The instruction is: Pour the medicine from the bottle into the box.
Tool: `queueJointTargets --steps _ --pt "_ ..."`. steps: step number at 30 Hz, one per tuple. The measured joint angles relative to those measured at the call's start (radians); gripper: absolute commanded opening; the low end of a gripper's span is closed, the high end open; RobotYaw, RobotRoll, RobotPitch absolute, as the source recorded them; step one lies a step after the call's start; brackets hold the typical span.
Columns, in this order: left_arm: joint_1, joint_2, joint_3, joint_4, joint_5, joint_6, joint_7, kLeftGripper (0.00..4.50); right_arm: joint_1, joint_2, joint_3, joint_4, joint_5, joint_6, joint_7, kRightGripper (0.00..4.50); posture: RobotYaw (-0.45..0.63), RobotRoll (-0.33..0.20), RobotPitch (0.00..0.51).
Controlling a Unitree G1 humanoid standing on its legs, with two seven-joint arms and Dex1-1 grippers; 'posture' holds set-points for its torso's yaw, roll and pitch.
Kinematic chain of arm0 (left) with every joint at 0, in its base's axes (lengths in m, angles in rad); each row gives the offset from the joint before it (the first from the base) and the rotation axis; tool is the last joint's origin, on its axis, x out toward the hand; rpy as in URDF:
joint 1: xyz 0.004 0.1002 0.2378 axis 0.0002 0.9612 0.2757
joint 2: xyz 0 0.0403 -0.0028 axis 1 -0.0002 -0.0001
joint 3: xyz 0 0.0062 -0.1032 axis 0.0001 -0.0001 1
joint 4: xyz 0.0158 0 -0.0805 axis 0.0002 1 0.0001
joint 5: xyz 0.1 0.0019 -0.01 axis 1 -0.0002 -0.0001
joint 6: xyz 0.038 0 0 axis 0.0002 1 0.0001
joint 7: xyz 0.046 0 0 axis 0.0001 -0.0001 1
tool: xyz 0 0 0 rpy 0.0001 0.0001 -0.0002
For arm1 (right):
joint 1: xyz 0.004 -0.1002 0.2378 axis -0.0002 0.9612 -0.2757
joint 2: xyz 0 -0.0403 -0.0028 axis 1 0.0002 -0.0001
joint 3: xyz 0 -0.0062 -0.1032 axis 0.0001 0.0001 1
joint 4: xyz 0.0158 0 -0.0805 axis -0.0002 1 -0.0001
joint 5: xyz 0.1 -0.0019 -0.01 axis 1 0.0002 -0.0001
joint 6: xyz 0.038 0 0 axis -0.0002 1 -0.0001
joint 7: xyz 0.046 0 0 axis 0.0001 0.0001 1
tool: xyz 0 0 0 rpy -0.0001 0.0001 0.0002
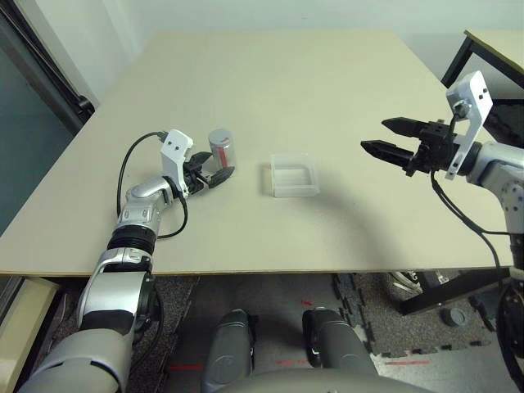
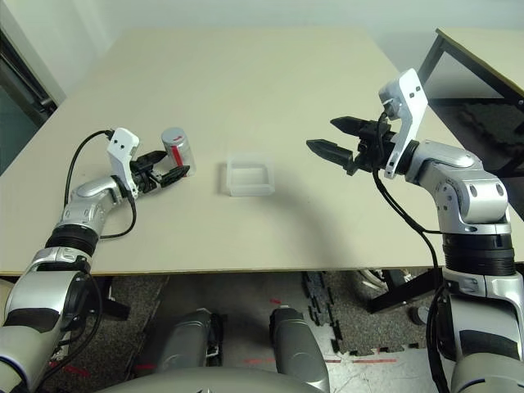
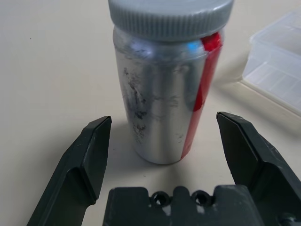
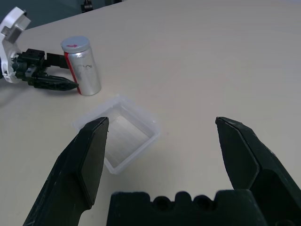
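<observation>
Left end effector (image 1: 214,175), released, flanks the upright bottle (image 1: 222,150); right end effector (image 1: 383,137), released, hovers at the box's (image 1: 292,175) three o'clock.

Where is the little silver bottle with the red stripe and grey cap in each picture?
Left eye view: the small silver bottle with a red stripe and grey cap stands left of centre.
Right eye view: left of centre.
Left wrist view: close up, in the middle.
Right wrist view: upper left.
Shared landmark: the clear plastic square box, lying beside the bottle in all four.
</observation>
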Motion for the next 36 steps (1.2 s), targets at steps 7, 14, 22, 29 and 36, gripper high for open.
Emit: queueJointTargets --steps 7,14,22,29,36 --pt "-0.056 -0.02 0.0 0.076 0.022 -0.039 0.026 4.48 -0.011 0.001 0.0 -0.011 0.002 0.002 -0.005 4.5 -0.06 0.0 0.075" --pt "-0.091 -0.04 -0.008 0.137 0.049 -0.064 0.038 4.48 -0.013 0.002 0.0 -0.012 0.002 0.003 -0.013 4.5 -0.07 0.0 0.073" --pt "-0.108 -0.05 -0.01 0.19 0.07 -0.084 0.058 4.48 -0.013 0.002 -0.001 -0.014 0.003 0.003 -0.017 4.5 -0.08 0.0 0.07" --pt "-0.123 -0.05 -0.01 0.195 0.083 -0.089 0.076 4.13 -0.013 0.002 -0.001 -0.014 0.003 0.003 -0.02 4.5 -0.08 0.0 0.068" --pt "-0.123 -0.056 -0.009 0.196 0.083 -0.091 0.074 2.77 -0.015 0.002 -0.001 -0.014 0.003 0.003 -0.024 4.5 -0.08 0.0 0.066"
